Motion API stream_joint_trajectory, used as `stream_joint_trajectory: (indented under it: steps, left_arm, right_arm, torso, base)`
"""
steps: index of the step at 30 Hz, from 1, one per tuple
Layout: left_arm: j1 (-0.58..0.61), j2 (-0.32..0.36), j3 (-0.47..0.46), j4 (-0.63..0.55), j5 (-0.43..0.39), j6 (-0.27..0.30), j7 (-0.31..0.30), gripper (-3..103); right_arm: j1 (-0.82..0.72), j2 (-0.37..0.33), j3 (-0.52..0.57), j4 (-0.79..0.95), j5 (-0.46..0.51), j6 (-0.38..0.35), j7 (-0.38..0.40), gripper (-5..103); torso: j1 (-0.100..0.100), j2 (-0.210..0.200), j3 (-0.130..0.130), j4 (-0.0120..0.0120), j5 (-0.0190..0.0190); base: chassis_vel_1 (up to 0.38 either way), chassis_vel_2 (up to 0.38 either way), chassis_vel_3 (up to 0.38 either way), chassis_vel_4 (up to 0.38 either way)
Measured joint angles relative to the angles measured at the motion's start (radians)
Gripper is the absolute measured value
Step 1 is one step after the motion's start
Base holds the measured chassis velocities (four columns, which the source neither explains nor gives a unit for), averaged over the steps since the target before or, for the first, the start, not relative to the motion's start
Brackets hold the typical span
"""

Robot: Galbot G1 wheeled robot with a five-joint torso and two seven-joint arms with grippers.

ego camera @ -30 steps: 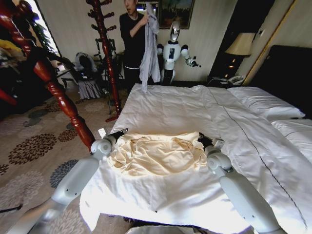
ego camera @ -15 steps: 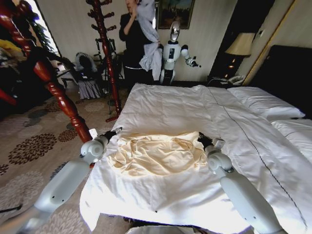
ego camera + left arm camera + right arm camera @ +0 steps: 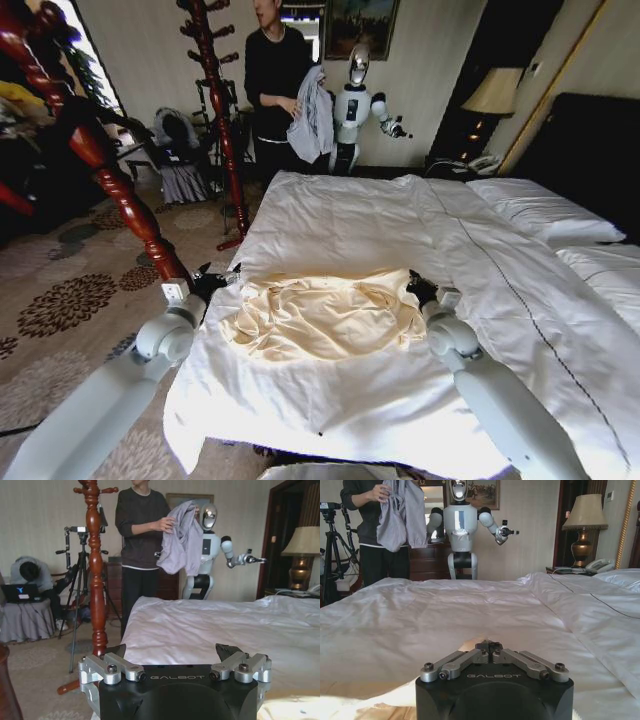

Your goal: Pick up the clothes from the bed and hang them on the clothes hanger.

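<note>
The cream-yellow clothes (image 3: 322, 315) lie crumpled and flat on the white bed (image 3: 350, 225), near its foot edge and toward the left side of the sheet, short of the thin dark stitched line that runs up the bed to the right. The left end effector (image 3: 215, 278) sits at the bed's left edge, just beside the garment's upper left corner, its fingers (image 3: 115, 652) spread wide apart and holding nothing. The right end effector (image 3: 416, 285) rests at the garment's upper right corner, its fingers (image 3: 489, 645) pressed together at the tips; whether they pinch any fabric cannot be told.
</note>
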Motion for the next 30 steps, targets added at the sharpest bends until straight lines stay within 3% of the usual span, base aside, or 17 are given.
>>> stream_joint_trajectory:
  steps: [5, 9, 13, 15, 19, 30]
  left_arm:
    - [0.007, 0.023, -0.006, -0.097, -0.003, 0.015, -0.023, 100]
    - [-0.056, 0.065, -0.002, -0.150, -0.065, 0.037, -0.058, 100]
    - [-0.215, 0.131, 0.032, -0.207, -0.238, 0.088, -0.146, 100]
    - [-0.252, 0.145, 0.037, -0.213, -0.269, 0.098, -0.171, 100]
    - [-0.359, 0.188, 0.035, -0.226, -0.392, 0.153, -0.278, 100]
    - [-0.624, 0.262, 0.044, -0.157, -0.574, 0.210, -0.327, 100]
  right_arm:
    - [-0.011, -0.003, 0.005, 0.016, -0.007, 0.001, 0.000, 0]
    - [-0.024, -0.004, 0.017, 0.027, -0.011, 0.001, 0.002, 0]
    - [-0.046, -0.003, 0.038, 0.041, -0.017, 0.001, 0.003, 0]
    - [-0.049, -0.003, 0.043, 0.043, -0.018, 0.001, 0.003, 0]
    - [-0.063, -0.004, 0.066, 0.049, -0.021, 0.001, 0.004, 0]
    - [-0.077, -0.019, 0.087, 0.063, -0.015, 0.001, 0.006, 0]
  torso:
    - [0.000, 0.000, 0.000, 0.0000, -0.0001]
    - [0.000, 0.000, 0.000, -0.0002, 0.0000]
    - [0.000, 0.000, 0.000, -0.0004, 0.0000]
    - [0.000, 0.000, 0.000, -0.0004, 0.0001]
    - [0.000, 0.000, 0.000, 0.0001, -0.0001]
    - [0.000, 0.000, 0.000, -0.0001, -0.0001]
  base:
    - [0.000, 0.000, 0.000, 0.000]
    - [0.000, 0.000, 0.000, 0.000]
    - [0.000, 0.000, 0.000, 0.000]
    - [0.000, 0.000, 0.000, 0.000]
    - [0.000, 0.000, 0.000, 0.000]
    - [0.000, 0.000, 0.000, 0.000]
